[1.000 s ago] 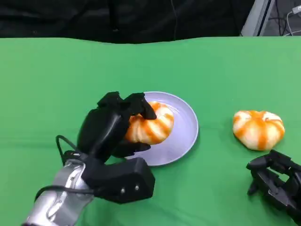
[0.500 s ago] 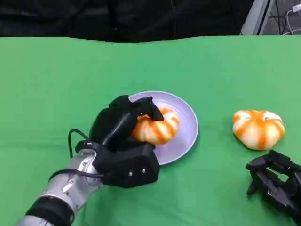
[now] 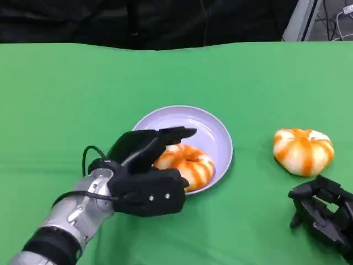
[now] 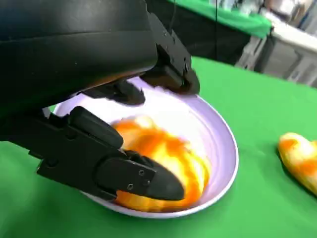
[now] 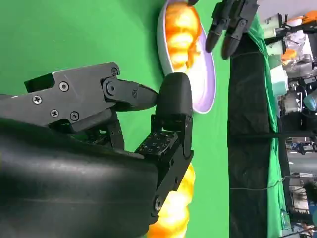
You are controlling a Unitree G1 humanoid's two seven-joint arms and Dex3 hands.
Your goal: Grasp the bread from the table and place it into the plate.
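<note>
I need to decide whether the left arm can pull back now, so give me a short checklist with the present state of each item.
1. Bread in plate: ok, it lies inside the plate, toward the near rim.
2. Left hand released: cannot tell; fingers are spread above the bread, but the thumb in the left wrist view lies close against it.
3. Plate flat on the table: ok.
4. Second bread out of the way: ok, it sits apart on the table, right of the plate.
5. Right hand clear: ok, it holds nothing and sits near the second bread without touching it.
</note>
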